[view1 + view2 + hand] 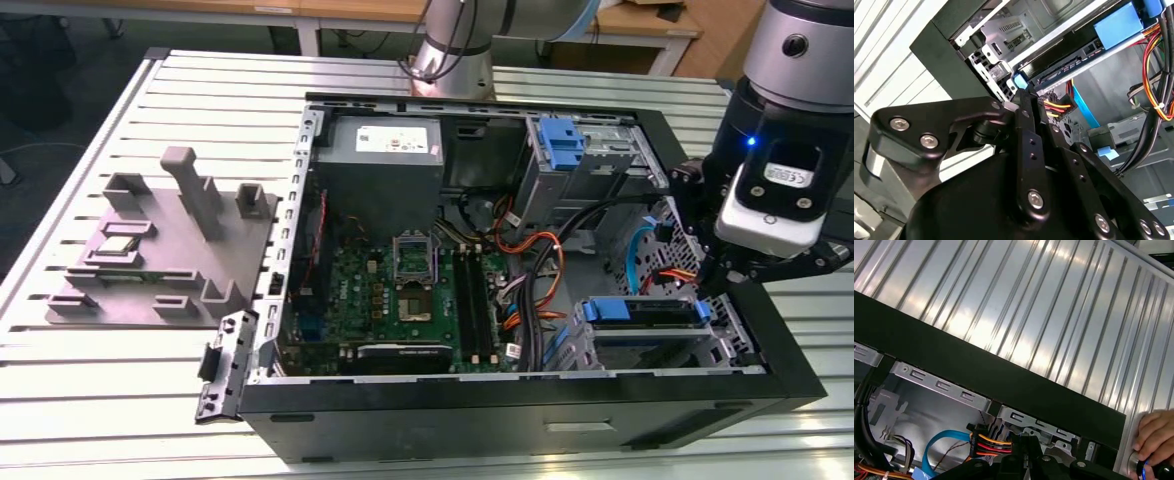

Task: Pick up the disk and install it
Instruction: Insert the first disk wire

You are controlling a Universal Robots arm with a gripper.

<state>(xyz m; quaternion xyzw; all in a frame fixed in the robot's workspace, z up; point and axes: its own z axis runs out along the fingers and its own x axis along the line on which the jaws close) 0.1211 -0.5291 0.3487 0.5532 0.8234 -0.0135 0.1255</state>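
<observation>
The disk (pixel 638 312) sits in the drive cage at the case's near corner on the exterior view's right, with its blue carrier facing up. In the second wrist view the disk (pixel 1064 64) shows as a dark slab in the metal bay, its blue carrier tab (pixel 1118 24) at one end. My gripper (pixel 721 278) hangs just beyond the cage at the case's side wall, close to the disk. In both wrist views its fingertips (pixel 1021 100) (pixel 1026 441) are nearly closed, most likely on something thin, close to the red-yellow-black power plug (pixel 989 442).
The open computer case (pixel 534 405) lies on a slatted metal table (pixel 200 90). Inside are a grey power supply (pixel 380 150), a motherboard (pixel 414 290), orange cables (pixel 534 255) and a blue bracket (pixel 563 140) in the far bay. A grey fixture (pixel 160 250) stands beside the case. A hand (pixel 1154 432) rests near the arm.
</observation>
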